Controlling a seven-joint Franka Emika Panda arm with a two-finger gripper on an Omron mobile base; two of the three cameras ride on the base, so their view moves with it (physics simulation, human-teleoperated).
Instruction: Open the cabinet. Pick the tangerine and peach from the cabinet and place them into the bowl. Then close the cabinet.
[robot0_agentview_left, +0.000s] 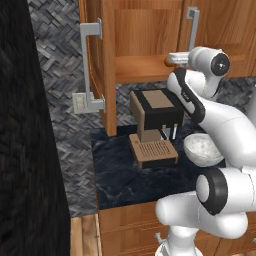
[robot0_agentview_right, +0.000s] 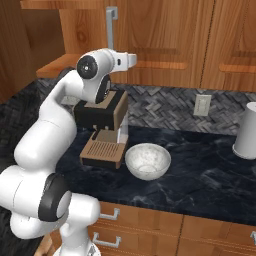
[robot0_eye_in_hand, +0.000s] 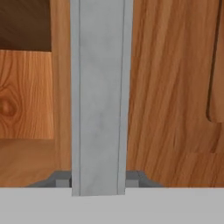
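Hand view: jaws clenched around handle (robot0_eye_in_hand: 99, 96) of cabinet (robot0_eye_in_hand: 175, 87) right door, left door already open. Opening step; next, pull outward. Bowl (robot0_agentview_right: 147, 160) right of coffee machine (robot0_agentview_right: 102, 127).

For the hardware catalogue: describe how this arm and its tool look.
The arm is glossy white, built of rounded tubular links with dark grey-black bands and round caps at the joints. No cables show. The tool ends in two small dark grey finger tips.

Silver bar handle (robot0_eye_in_hand: 99, 96) against cabinet (robot0_eye_in_hand: 170, 87)
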